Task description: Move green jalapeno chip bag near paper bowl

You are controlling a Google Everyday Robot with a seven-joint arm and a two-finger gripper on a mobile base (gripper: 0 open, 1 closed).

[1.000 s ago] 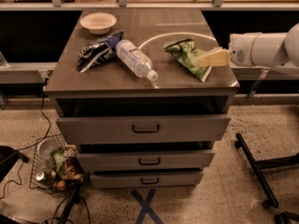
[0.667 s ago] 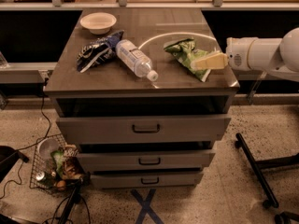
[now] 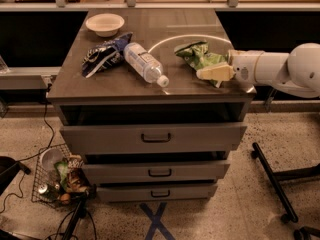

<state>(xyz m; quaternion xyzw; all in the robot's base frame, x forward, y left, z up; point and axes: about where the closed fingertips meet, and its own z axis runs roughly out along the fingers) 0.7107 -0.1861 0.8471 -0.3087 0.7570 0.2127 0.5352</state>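
Observation:
The green jalapeno chip bag (image 3: 196,55) lies wrinkled on the right part of the cabinet top (image 3: 170,21). The paper bowl (image 3: 104,23) stands at the far left corner of the top, well apart from the bag. My gripper (image 3: 207,74) reaches in from the right on a white arm (image 3: 280,69). It sits low over the near right end of the green bag and hides that end. Whether it touches the bag I cannot tell.
A dark blue-and-white chip bag (image 3: 106,55) and a lying clear water bottle (image 3: 144,63) sit between the bowl and the green bag. The cabinet has several drawers (image 3: 155,137). A wire basket of clutter (image 3: 59,179) stands on the floor at left.
My gripper has moved a little left and toward the front edge, further onto the green bag's near end. The bag, bottle and bowl have not moved.

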